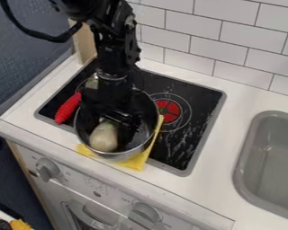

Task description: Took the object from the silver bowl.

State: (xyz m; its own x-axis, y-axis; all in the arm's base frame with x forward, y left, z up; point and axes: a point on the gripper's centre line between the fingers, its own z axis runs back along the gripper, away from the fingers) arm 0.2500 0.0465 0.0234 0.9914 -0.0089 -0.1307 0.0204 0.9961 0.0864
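Observed left of centre in the frame: black gripper point(123, 121), lowered from the top edge into the silver bowl point(120, 156). Unable to tell whether open or closed. Found inside the bowl, toward its lower left: pale, rounded object point(104, 138), close below the gripper; unable to confirm contact. Noted under the bowl, jutting out at lower left and right: yellow cloth point(132, 162). Located left of the bowl: red ridged item point(68, 108), lying at a slant over the black stovetop point(185, 146). Seen right of the bowl: red burner mark point(168, 110). Recorded at right edge of frame: grey sink point(276, 157). Recorded across upper right: white tiled wall point(231, 40). Recorded along lower part: grey knobs point(145, 214) on the stove front.
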